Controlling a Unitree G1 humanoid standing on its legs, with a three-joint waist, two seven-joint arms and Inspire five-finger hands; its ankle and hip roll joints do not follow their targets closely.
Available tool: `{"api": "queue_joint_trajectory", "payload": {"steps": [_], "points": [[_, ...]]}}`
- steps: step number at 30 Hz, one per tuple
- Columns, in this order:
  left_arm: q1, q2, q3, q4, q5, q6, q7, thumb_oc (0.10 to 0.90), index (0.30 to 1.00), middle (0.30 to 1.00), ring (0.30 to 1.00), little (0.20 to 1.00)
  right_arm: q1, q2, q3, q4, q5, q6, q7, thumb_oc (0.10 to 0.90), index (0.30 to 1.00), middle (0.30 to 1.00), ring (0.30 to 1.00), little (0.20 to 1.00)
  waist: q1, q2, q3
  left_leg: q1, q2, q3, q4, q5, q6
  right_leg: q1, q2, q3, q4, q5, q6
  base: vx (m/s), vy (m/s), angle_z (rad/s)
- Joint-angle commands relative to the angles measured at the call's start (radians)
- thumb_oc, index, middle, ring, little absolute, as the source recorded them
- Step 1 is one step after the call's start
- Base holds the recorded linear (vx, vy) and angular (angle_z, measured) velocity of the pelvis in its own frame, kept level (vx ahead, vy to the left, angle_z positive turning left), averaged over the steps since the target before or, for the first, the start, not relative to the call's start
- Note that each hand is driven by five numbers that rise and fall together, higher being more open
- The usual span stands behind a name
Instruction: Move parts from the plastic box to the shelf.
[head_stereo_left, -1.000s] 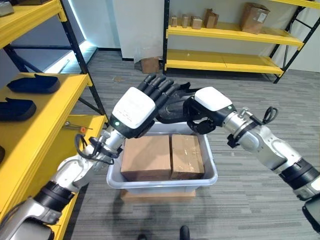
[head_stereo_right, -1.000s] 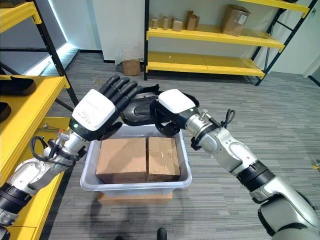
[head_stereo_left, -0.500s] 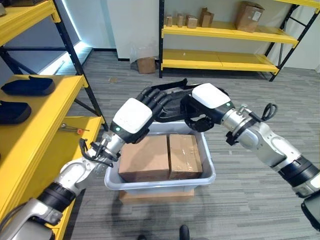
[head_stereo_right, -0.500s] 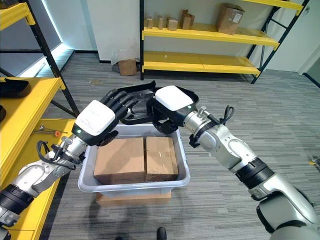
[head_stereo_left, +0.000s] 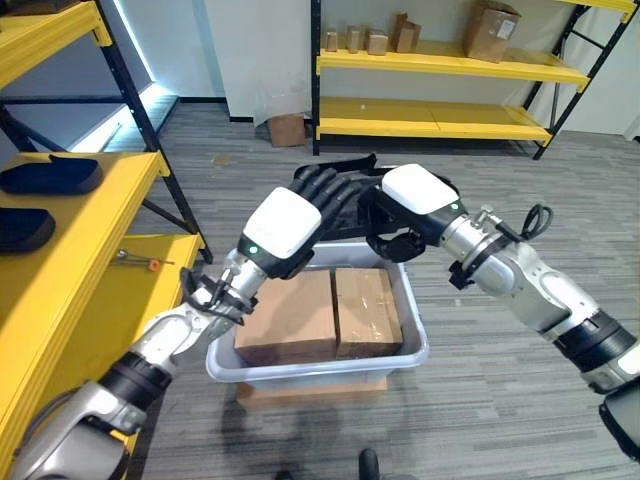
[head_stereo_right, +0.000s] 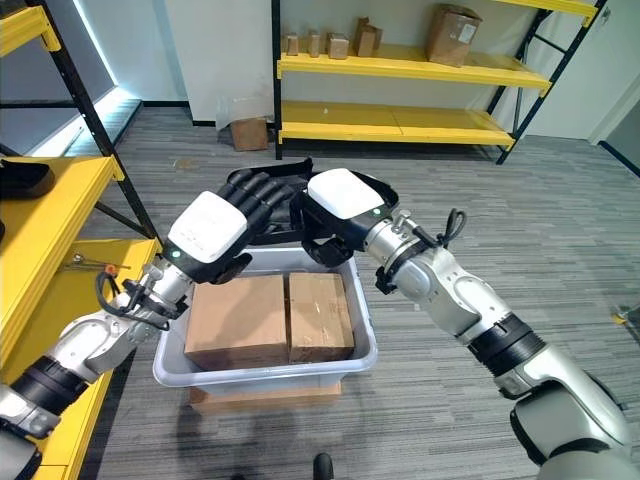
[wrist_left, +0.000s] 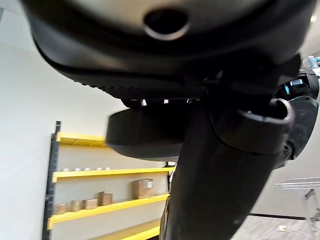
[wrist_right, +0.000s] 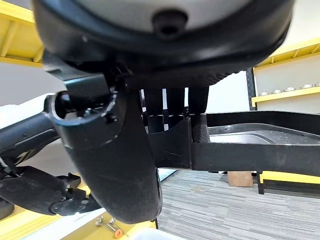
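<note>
A flat black part (head_stereo_left: 352, 222) hangs above the grey plastic box (head_stereo_left: 318, 368). Only my right hand holds it. My left hand (head_stereo_left: 283, 225) lies over its left end, fingers (head_stereo_left: 325, 188) across the top. My right hand (head_stereo_left: 412, 200) grips the right end, fingers and thumb (wrist_right: 115, 160) curled round the part's rim (wrist_right: 250, 150). Two brown cardboard boxes (head_stereo_left: 290, 315) (head_stereo_left: 365, 310) sit side by side in the plastic box.
A yellow shelf (head_stereo_left: 70, 270) stands close on the left, with dark parts (head_stereo_left: 50, 175) (head_stereo_left: 20, 228) on its upper level and small tools (head_stereo_left: 135, 260) lower down. Another yellow rack (head_stereo_left: 430, 120) with cartons lines the back wall. Flat cardboard (head_stereo_left: 310, 390) lies under the plastic box.
My left hand's fingers, spread straight a second ago, still lie straight over the part. That hand has moved in nearer the right hand. The camera has shifted a little.
</note>
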Motion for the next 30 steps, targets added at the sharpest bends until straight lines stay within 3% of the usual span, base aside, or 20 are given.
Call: {"api": "queue_joint_trajectory", "payload": {"steps": [1, 8, 9, 10, 11, 12, 13, 30], "points": [[-0.132, -0.015, -0.010, 0.033, 0.031, 0.012, 0.064, 0.900, 1.000, 1.000, 1.000, 1.000, -0.206, 0.030, -0.030, -0.046, 0.059, -0.022, -0.097, 0.400, 0.300, 0.300, 0.300, 0.300, 0.004, -0.013, -0.115, 0.056, 0.099, -0.077, -0.008, -0.059, -0.059, 0.030, -0.116, 0.026, 0.009, -0.021, 0.136, 0.00, 0.000, 0.00], [-0.147, -0.017, -0.008, 0.032, 0.047, 0.027, 0.079, 0.900, 1.000, 1.000, 1.000, 1.000, -0.203, 0.035, -0.031, -0.066, 0.067, -0.030, -0.095, 0.400, 0.300, 0.300, 0.300, 0.300, -0.001, -0.012, -0.116, 0.059, 0.100, -0.074, -0.008, -0.060, -0.059, 0.029, -0.116, 0.032, 0.009, -0.021, 0.137, 0.01, 0.002, -0.02], [-0.152, -0.018, -0.009, 0.033, 0.048, 0.029, 0.081, 0.865, 0.951, 0.951, 0.951, 0.951, -0.203, 0.035, -0.030, -0.069, 0.068, -0.030, -0.094, 0.400, 0.300, 0.300, 0.300, 0.300, -0.001, -0.012, -0.117, 0.058, 0.100, -0.074, -0.008, -0.059, -0.059, 0.029, -0.115, 0.032, 0.009, -0.021, 0.137, 0.00, 0.000, 0.00], [-0.156, -0.017, -0.007, 0.035, 0.049, 0.032, 0.083, 0.663, 0.668, 0.668, 0.668, 0.668, -0.202, 0.035, -0.031, -0.071, 0.069, -0.030, -0.093, 0.400, 0.300, 0.300, 0.300, 0.300, -0.001, -0.012, -0.117, 0.058, 0.099, -0.074, -0.008, -0.059, -0.059, 0.029, -0.115, 0.032, 0.009, -0.021, 0.137, 0.00, 0.000, 0.00], [-0.158, -0.017, -0.008, 0.034, 0.053, 0.034, 0.085, 0.594, 0.572, 0.572, 0.572, 0.572, -0.201, 0.034, -0.031, -0.075, 0.069, -0.031, -0.092, 0.400, 0.300, 0.300, 0.300, 0.300, -0.002, -0.012, -0.117, 0.059, 0.100, -0.073, -0.008, -0.059, -0.059, 0.029, -0.115, 0.032, 0.009, -0.021, 0.137, 0.00, 0.000, 0.00], [-0.161, -0.015, -0.006, 0.036, 0.055, 0.037, 0.088, 0.459, 0.382, 0.382, 0.382, 0.382, -0.200, 0.034, -0.032, -0.080, 0.070, -0.033, -0.093, 0.400, 0.300, 0.300, 0.300, 0.300, -0.003, -0.012, -0.117, 0.059, 0.100, -0.073, -0.008, -0.060, -0.060, 0.028, -0.116, 0.033, 0.009, -0.021, 0.137, 0.00, 0.000, 0.00], [-0.162, -0.014, -0.006, 0.037, 0.057, 0.039, 0.090, 0.400, 0.300, 0.300, 0.300, 0.300, -0.200, 0.033, -0.033, -0.082, 0.072, -0.033, -0.093, 0.400, 0.300, 0.300, 0.300, 0.300, -0.003, -0.012, -0.118, 0.060, 0.100, -0.073, -0.008, -0.061, -0.059, 0.028, -0.115, 0.034, 0.009, -0.020, 0.137, 0.00, 0.000, 0.00], [-0.147, 0.015, 0.022, 0.057, 0.058, 0.053, 0.097, 0.400, 0.300, 0.300, 0.300, 0.300, -0.173, 0.032, -0.052, -0.103, 0.076, -0.036, -0.087, 0.400, 0.300, 0.300, 0.300, 0.300, -0.004, -0.012, -0.121, 0.060, 0.099, -0.071, -0.008, -0.052, -0.059, 0.025, -0.113, 0.039, 0.013, -0.015, 0.134, 0.00, 0.000, 0.00]]}}
